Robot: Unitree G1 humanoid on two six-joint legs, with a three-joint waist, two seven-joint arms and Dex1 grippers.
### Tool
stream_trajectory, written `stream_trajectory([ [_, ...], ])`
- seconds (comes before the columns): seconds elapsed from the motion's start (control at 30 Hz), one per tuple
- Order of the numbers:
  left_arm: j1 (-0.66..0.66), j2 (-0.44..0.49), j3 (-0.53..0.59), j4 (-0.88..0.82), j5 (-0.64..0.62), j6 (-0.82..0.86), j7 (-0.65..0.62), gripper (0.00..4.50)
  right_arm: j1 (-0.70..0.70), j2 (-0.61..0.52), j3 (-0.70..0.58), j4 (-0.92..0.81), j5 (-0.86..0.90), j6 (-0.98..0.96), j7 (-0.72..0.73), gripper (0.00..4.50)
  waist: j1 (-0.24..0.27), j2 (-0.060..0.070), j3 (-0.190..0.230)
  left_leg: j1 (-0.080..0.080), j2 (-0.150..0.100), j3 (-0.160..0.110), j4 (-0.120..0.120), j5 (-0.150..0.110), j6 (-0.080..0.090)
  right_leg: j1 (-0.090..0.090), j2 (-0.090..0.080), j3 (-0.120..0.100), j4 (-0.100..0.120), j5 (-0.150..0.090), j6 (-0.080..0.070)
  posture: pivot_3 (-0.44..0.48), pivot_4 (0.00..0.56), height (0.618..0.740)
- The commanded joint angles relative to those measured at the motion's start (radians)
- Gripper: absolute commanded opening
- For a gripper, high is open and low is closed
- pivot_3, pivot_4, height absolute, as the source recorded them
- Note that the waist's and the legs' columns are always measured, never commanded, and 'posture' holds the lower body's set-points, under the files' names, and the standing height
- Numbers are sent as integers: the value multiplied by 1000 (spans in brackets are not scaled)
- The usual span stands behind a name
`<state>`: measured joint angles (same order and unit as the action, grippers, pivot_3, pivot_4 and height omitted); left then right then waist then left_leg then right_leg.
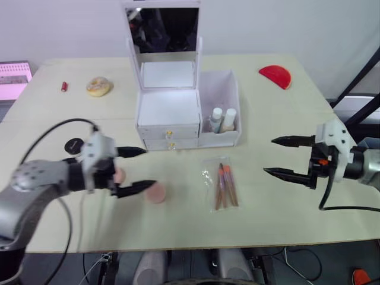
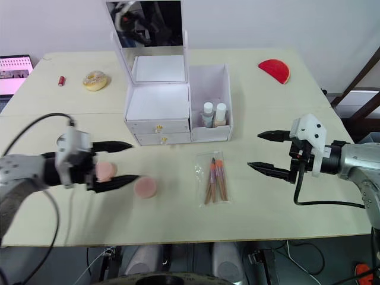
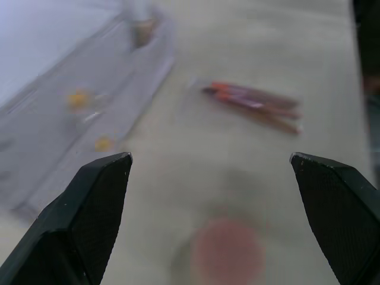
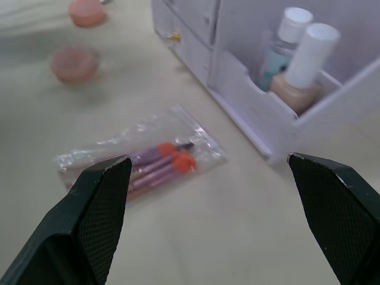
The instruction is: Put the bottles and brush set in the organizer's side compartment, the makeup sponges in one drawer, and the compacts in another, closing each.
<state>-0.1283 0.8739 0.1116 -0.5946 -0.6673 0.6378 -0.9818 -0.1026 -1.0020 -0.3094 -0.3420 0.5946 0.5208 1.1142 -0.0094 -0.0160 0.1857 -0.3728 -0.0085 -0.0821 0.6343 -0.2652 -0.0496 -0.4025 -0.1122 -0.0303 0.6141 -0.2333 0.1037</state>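
Lying bagged on the worktop [image 1: 285, 225] in front of the organizer [image 1: 178, 113], w/ bottles [image 1: 222, 119] already stowed, the brush set [image 1: 224, 187] is best pinched mid-bag by the spread right end effector [image 1: 286, 156].

no readable text, labels, brands or numbers on anything

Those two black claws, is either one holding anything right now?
No. The left gripper is open over the pink sponges, and the right gripper is open beside the brush set.
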Motion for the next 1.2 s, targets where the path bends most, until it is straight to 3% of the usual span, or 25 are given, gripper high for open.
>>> stream_trajectory([
  [0.03,-75,-47,-139,-2,38,52,54,4500,-2,4,5,-45,3,0,-16,4488,0,0,0,0,0,0,0,0,0,0,0,0,0,-1,-2,0,150,739],
  [0.07,-96,-64,-184,8,64,53,64,4500,3,6,13,-54,-3,-2,-20,4488,0,0,0,0,0,0,1,0,0,0,1,0,0,-1,-3,0,150,739],
  [0.17,-168,-152,-311,73,125,29,65,3603,5,21,43,-69,-13,-9,-38,4500,0,0,0,0,0,0,2,0,0,1,2,0,0,-1,-3,0,150,739],
  [0.4,-263,-302,-485,249,262,-51,57,50,-4,52,104,-86,-50,-26,-74,4500,0,-1,0,-1,0,-1,3,0,0,1,2,1,0,0,-4,0,150,739],
  [0.73,-282,-463,-586,434,390,-170,63,50,62,55,82,-117,-58,-11,-111,4500,5,0,0,-1,0,-1,4,0,0,1,2,1,0,0,-4,0,150,739],
  [0.9,-265,-432,-647,510,496,-219,32,50,69,40,84,-124,-51,24,-119,4500,10,0,0,-1,0,-1,4,0,0,1,3,1,0,0,-3,0,150,739],
  [1.1,-247,-421,-652,540,531,-234,25,50,-40,-14,117,-67,-5,187,-110,4500,15,1,-1,0,1,-1,6,0,0,2,4,1,0,0,-3,0,150,739],
  [1.2,-249,-431,-653,544,531,-233,24,50,-158,-43,210,17,7,363,-110,4500,16,0,-1,0,3,-2,8,0,1,4,5,1,0,0,-3,0,150,739],
])
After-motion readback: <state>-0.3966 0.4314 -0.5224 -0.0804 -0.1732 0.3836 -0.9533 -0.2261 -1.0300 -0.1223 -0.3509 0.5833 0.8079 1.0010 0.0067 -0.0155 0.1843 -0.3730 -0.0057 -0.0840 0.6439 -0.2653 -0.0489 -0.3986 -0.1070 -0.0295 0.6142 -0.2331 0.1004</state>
